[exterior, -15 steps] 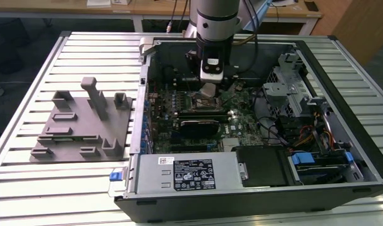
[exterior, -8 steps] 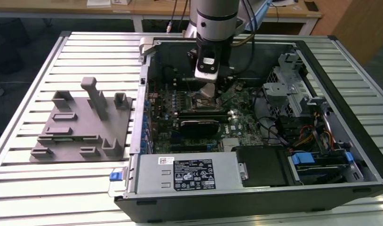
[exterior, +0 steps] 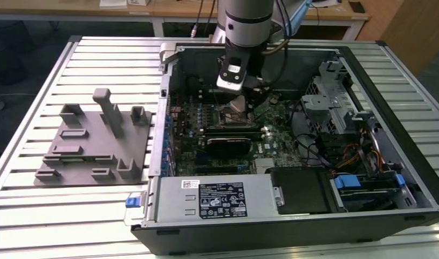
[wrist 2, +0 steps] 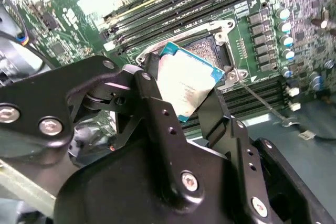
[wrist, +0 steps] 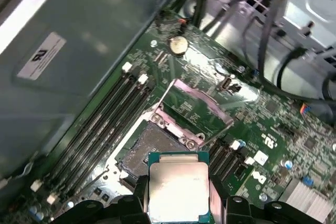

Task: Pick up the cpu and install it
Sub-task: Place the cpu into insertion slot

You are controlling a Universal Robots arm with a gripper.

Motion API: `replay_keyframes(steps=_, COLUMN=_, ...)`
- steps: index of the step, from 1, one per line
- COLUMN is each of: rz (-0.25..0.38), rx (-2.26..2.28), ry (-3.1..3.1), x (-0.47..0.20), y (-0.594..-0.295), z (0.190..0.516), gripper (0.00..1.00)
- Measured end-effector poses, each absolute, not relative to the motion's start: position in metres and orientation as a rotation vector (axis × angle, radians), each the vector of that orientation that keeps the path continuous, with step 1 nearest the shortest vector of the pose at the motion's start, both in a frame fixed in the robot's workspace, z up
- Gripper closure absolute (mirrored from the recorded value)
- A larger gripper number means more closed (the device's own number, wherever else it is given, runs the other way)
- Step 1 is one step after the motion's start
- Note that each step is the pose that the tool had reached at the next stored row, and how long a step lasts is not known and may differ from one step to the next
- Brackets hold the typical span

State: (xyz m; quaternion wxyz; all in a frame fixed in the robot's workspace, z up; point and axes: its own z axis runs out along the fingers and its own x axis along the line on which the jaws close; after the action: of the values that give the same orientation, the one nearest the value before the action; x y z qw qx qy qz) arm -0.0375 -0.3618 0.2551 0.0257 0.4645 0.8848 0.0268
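1. In the exterior view, the arm comes down from the upper centre of the frame into the open computer case [exterior: 392,113]. The gripper [exterior: 242,107] sits low over the motherboard [exterior: 277,137], at the middle of the frame.
2. The gripper [wrist 2: 186,100] is closed part-way onto the cpu [wrist 2: 184,85], with 2 black fingers [wrist 2: 157,114] pressing on opposite edges of the chip. The first wrist view shows the same grip on the cpu [wrist: 178,192].
3. In both wrist views the cpu's silvery top plate faces the camera, with a teal rim around it. In the second wrist view it hangs tilted rather than flat.
4. The cpu is held over the near edge of the open socket [wrist: 149,148], with the socket's dark bed [wrist 2: 210,51] exposed beyond it. I cannot tell whether chip and socket touch.
5. The socket's hinged metal plate [wrist: 194,108] stands raised, just beside the socket.
6. Memory slots [wrist: 100,129] run along 2 opposite sides of the socket, and a round coin battery [wrist: 178,44] lies further off.
7. In the exterior view's left half, a grey moulded fixture [exterior: 97,145] rests on the slatted table [exterior: 32,216], well apart from the gripper.
8. A silver power supply [exterior: 212,197] fills the case's lower left.
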Motion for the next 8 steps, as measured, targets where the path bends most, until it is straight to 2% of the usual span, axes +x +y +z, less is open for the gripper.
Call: replay_keyframes(steps=8, rz=0.076, rx=1.642, ry=2.612, x=-0.0375, y=-0.3619, z=0.2549, gripper=0.46)
